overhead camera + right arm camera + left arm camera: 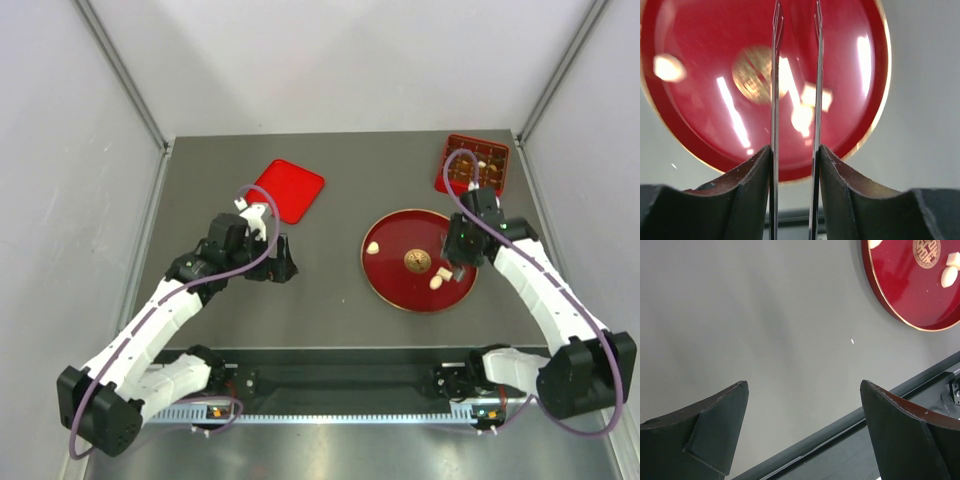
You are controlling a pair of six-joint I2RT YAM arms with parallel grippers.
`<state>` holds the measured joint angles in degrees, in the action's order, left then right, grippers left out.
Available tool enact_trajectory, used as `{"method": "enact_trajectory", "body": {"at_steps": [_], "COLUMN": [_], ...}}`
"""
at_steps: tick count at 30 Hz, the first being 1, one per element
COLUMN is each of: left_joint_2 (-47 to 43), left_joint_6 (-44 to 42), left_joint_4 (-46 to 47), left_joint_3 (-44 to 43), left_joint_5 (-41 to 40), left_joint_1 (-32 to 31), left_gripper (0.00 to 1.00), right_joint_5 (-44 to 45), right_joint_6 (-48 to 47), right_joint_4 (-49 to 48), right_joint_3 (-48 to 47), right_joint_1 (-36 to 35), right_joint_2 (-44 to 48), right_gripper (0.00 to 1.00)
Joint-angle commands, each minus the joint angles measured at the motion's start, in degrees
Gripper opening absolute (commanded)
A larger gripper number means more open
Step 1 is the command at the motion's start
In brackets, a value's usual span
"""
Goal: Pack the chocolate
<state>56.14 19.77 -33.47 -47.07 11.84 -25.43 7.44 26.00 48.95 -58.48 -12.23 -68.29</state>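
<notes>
Three small cream chocolate pieces lie on the round red plate: one at its left and two at its right, beside the gold emblem. In the right wrist view they show blurred: one at the left and two between the tong arms. My right gripper is shut on thin metal tongs, whose arms stand apart above the two pieces. More chocolate sits in the red compartment box. My left gripper is open and empty over the bare table.
A flat red lid lies at the back left of the table. The red plate shows at the upper right of the left wrist view. A dark rail runs along the near edge. Grey walls close both sides.
</notes>
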Motion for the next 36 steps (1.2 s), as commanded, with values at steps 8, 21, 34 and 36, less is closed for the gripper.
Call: {"method": "enact_trajectory", "body": {"at_steps": [8, 21, 34, 36], "left_joint_2": [-1.03, -1.74, -2.18, -2.26], "left_joint_6": [0.8, 0.71, 0.62, 0.62], "left_joint_4": [0.34, 0.25, 0.34, 0.43], "left_joint_3": [0.14, 0.14, 0.14, 0.14], "left_joint_5": [-3.75, -3.49, -3.22, -3.14], "left_joint_1": [-3.4, -3.49, -3.49, -3.49], "left_gripper": [0.98, 0.99, 0.99, 0.99], "right_joint_5": [0.82, 2.67, 2.05, 2.22], "right_joint_6": [8.01, 9.42, 12.14, 12.67], "right_joint_4": [3.61, 9.5, 10.03, 10.03], "right_joint_3": [7.85, 8.29, 9.52, 9.79], "right_joint_1": [-2.18, -3.41, -5.61, -6.57], "right_joint_2": [8.96, 12.57, 14.24, 13.98], "right_gripper": [0.42, 0.44, 0.47, 0.47]}}
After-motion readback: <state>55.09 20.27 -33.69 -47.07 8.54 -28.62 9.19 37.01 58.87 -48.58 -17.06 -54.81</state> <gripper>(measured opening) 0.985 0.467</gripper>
